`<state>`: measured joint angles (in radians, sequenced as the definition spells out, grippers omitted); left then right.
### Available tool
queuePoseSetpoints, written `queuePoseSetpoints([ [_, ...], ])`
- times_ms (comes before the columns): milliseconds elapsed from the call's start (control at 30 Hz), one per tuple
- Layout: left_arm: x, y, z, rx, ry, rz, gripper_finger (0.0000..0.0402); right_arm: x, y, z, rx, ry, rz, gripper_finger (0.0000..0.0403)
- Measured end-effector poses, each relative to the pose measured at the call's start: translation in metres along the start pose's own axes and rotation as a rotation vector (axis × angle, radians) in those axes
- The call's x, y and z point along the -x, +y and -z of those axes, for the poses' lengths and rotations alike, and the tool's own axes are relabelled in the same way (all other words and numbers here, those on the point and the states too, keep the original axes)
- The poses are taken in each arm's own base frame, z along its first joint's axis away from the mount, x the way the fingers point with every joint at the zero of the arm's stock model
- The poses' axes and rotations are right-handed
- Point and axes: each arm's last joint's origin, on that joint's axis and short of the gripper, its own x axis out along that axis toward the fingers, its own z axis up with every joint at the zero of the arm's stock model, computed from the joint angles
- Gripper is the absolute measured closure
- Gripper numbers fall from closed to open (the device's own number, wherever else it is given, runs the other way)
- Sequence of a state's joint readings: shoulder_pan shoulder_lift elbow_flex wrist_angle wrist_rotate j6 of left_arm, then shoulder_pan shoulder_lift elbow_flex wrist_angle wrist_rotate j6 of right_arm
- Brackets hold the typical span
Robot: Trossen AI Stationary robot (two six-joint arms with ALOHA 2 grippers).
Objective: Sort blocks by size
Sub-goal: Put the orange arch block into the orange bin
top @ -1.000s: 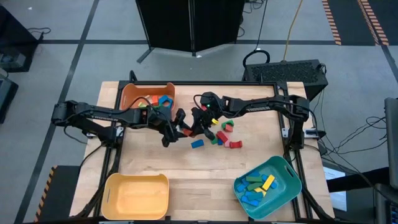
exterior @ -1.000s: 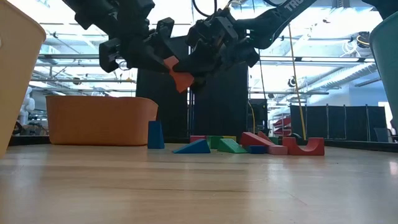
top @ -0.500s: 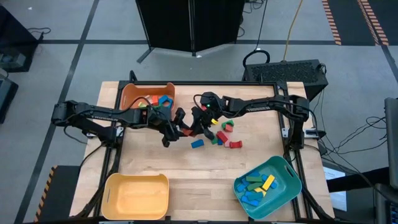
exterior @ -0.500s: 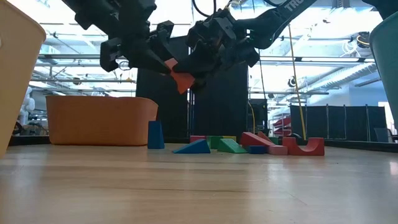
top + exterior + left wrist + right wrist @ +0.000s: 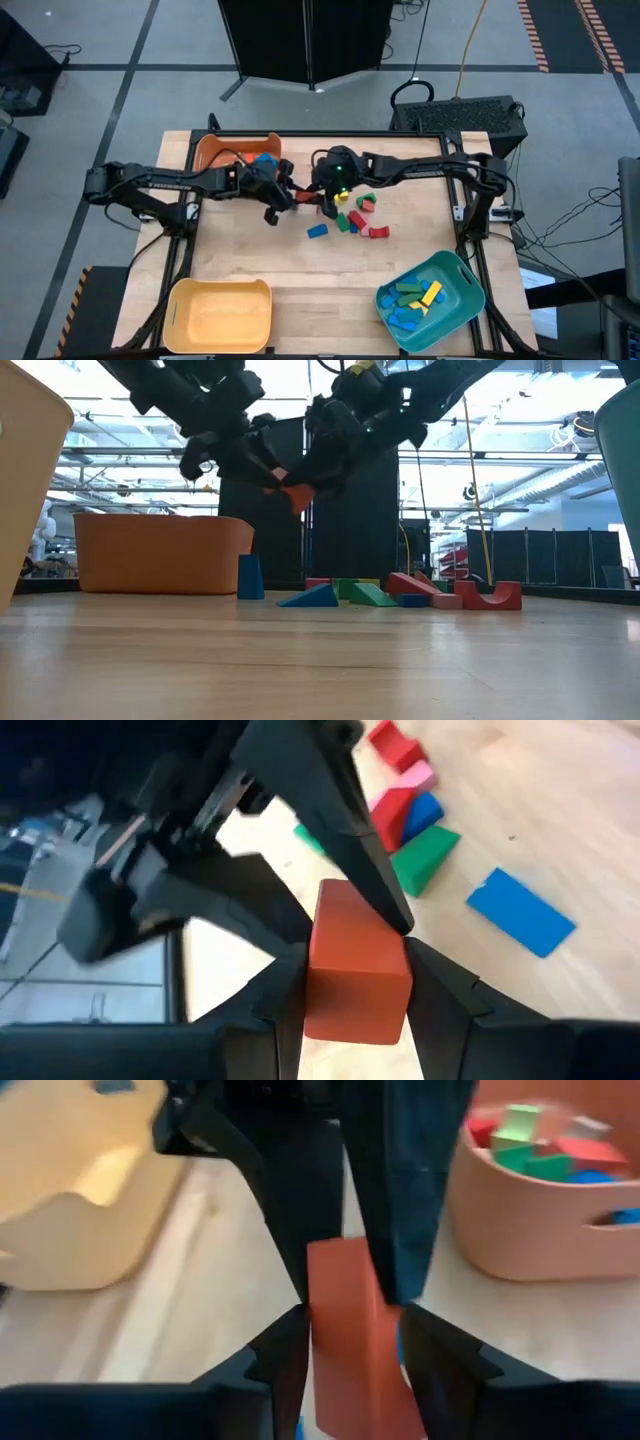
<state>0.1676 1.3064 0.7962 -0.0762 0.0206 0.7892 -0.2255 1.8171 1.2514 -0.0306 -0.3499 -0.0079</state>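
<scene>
High above the desk (image 5: 320,660), two dark end effectors meet at one orange-red block (image 5: 297,495): the left end effector (image 5: 268,472) comes in from the orange bin's side, the right end effector (image 5: 318,472) from the other, and the block sits between their tips (which one grips it cannot be told). Below, an orange bin (image 5: 160,552) stands beside an upright blue block (image 5: 250,577). Further along lie a blue wedge (image 5: 311,597), a green wedge (image 5: 370,594) and a red arch (image 5: 488,595).
</scene>
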Motion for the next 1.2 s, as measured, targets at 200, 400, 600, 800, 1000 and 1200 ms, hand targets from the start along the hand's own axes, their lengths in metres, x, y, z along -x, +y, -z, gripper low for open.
queuePoseSetpoints([
  [200,0.001,0.005,0.001,0.076,0.072,-0.104,0.0270,0.022,0.003,-0.004,0.028,0.078,0.279,0.0252],
  [400,0.011,0.009,0.005,0.133,0.137,-0.178,0.0270,0.032,0.001,0.010,0.045,0.241,0.462,0.0252],
  [600,0.026,0.017,0.009,0.214,0.173,-0.253,0.0270,0.032,-0.002,0.018,0.064,0.328,0.525,0.0252],
  [800,0.038,0.027,0.022,0.292,0.266,-0.337,0.0269,0.026,-0.003,0.025,0.084,0.370,0.500,0.0252],
  [1000,0.042,0.034,0.043,0.389,0.361,-0.350,0.0269,0.024,-0.004,0.047,0.099,0.448,0.487,0.0252],
  [1200,0.047,0.041,0.061,0.524,0.432,-0.381,0.0269,0.023,-0.004,0.057,0.114,0.474,0.479,0.0253],
])
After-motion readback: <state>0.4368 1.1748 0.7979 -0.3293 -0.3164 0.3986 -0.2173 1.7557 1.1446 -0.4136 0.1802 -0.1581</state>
